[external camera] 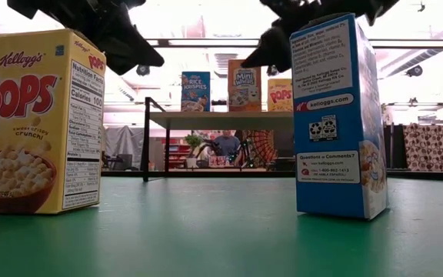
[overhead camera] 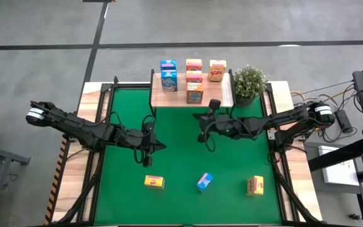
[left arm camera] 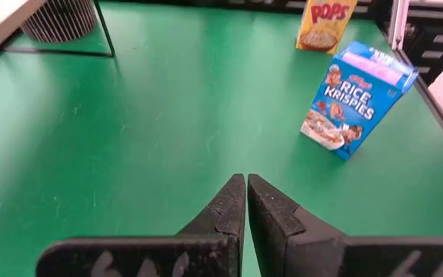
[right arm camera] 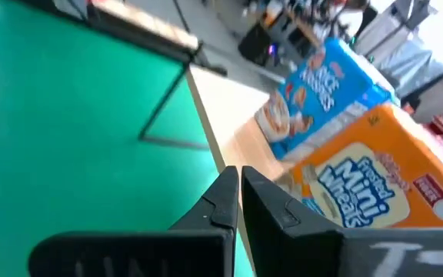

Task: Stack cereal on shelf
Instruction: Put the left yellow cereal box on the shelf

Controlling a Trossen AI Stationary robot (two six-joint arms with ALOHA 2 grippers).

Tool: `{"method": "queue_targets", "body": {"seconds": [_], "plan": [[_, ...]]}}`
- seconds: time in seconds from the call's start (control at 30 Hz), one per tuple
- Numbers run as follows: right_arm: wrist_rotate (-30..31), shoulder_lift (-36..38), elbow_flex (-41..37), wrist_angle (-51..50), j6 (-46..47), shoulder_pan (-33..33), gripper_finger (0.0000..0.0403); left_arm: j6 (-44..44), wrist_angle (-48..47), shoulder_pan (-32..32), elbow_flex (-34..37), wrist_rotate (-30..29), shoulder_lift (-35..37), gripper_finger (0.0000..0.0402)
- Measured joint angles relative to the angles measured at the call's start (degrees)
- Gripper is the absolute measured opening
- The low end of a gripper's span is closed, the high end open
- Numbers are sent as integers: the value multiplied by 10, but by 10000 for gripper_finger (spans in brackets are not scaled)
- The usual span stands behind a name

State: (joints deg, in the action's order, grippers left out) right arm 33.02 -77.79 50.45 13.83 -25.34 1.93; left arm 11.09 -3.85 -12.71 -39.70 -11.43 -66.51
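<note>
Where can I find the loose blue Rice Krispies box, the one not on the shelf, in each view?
High view: the blue box is at bottom centre.
Low view: the blue box is large, at the right.
Left wrist view: the blue box is at upper right.
Right wrist view: not in it.
Shared landmark: the green mat under it.

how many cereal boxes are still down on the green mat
3, in a row along the near edge: a yellow box on the left, a blue box in the middle, another yellow box on the right. None looks hidden.

A robotics lab or workshop is showing here: bare concrete floor (overhead camera: 244,25) is surrounding the green mat (overhead camera: 181,164), and cables and equipment (overhead camera: 358,107) are lying beside it.
</note>
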Motion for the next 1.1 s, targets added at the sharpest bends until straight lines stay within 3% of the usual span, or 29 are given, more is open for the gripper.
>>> {"method": "queue_targets", "body": {"seconds": [0.2, 0.43, 0.63, 0.8, 1.1], "plan": [[-6, 16, -57, 125, -17, 22, 9, 2, 15, 0, 0, 0, 0, 0], [-67, 30, -70, 141, -8, 25, 9, 26, 17, 0, 0, 0, 0, 0], [-80, 37, -70, 140, -18, 37, 9, 136, 12, -2, 0, 44, 0, 0], [-80, 39, -70, 140, -44, 58, 9, 224, -51, -33, -32, 65, 0, 0], [-80, 58, -80, 142, -64, 77, 9, 304, -224, -128, -177, 61, -28, 0]]}}
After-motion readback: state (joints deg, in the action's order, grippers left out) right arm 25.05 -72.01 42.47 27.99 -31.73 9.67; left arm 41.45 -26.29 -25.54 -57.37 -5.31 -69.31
